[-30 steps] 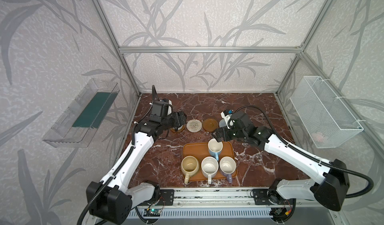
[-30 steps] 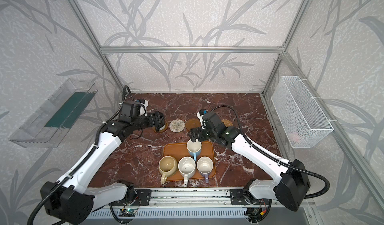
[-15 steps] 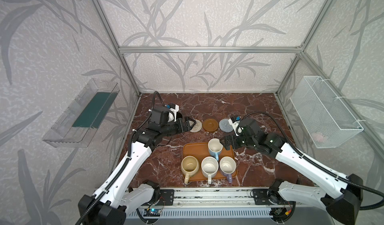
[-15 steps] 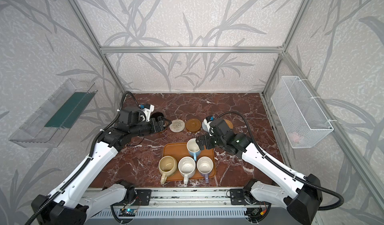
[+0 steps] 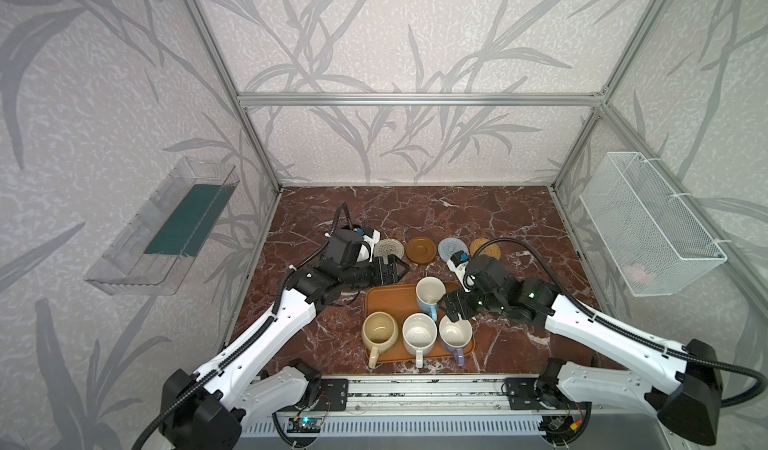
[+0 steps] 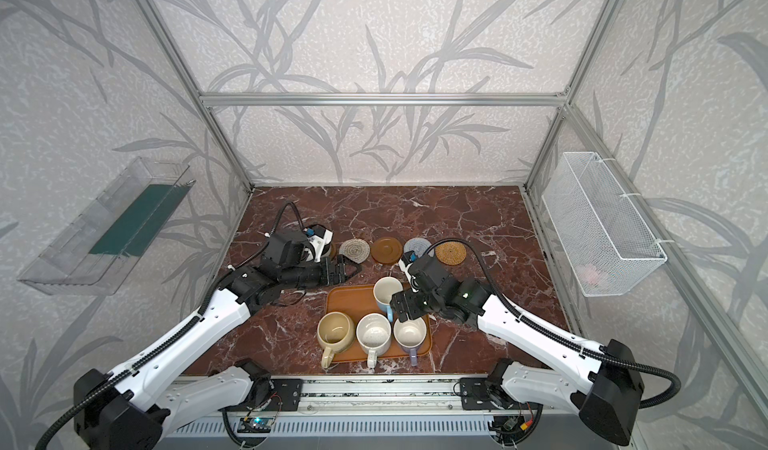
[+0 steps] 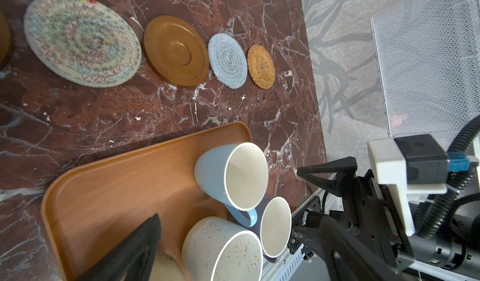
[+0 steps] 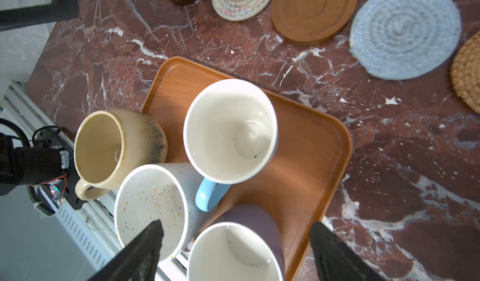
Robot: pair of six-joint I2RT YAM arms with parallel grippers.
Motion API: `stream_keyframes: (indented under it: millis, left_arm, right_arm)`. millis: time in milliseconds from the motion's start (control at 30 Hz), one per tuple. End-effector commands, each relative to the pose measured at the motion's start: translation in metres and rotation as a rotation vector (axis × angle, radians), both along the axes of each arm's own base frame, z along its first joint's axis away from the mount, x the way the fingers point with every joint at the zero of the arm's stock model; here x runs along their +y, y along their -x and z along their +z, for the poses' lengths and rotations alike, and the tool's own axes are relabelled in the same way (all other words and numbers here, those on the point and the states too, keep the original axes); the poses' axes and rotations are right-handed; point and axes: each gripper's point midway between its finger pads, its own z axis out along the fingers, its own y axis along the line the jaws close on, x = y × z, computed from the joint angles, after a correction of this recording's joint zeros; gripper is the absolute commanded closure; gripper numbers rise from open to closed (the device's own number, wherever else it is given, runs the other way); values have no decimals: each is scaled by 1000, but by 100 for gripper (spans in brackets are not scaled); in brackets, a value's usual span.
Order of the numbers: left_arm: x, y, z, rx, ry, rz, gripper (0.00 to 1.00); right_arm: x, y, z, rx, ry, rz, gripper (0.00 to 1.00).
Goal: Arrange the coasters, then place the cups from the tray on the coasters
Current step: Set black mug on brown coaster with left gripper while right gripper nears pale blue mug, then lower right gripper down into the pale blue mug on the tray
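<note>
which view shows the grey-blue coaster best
The right wrist view: the grey-blue woven coaster lies whole, large, its spiral weave clear. The left wrist view shows it whole but smaller and slanted. In both top views it is tiny, partly behind the right arm.

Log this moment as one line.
coasters: in a row | tray: four cups | left gripper: open, empty | right gripper: open over lavender cup

Both top views: bright, even, diffuse light. Pale walls are bright, the dark marble surface [image 5: 478, 219] is dimmer, with soft shadows beneath the arms. Sharp overall, frame posts bow at the edges.

Left wrist view: the finger [image 7: 137, 248] of the left claw [image 5: 400, 271] is a blurred dark mass. The mesh basket [image 7: 426, 59] beyond the right claw [image 7: 296, 201] is washed out.

Right wrist view: its fingers [image 8: 145, 243] are soft. The light blue cup [image 8: 228, 131] ahead of them has a mildly glaring white inside.
</note>
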Motion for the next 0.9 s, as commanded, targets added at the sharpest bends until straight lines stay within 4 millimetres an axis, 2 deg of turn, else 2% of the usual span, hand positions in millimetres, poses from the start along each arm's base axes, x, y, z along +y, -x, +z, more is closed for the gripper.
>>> stream_keyframes:
  millis: [0, 300, 567, 867]
  left_arm:
    - [-4, -3, -4, -8, 10, 16, 3]
    - [-3, -4, -15, 4, -4, 35, 3]
    - [-10, -5, -24, 20, 1, 31, 3]
    - [-11, -6, -24, 13, 10, 40, 4]
  right_arm:
    - [7, -1, -11, 2, 11, -2, 19]
    - [20, -2, -31, 21, 34, 7, 40]
    - [25, 1, -46, 62, 57, 0, 45]
    - [21, -11, -57, 63, 120, -70, 51]
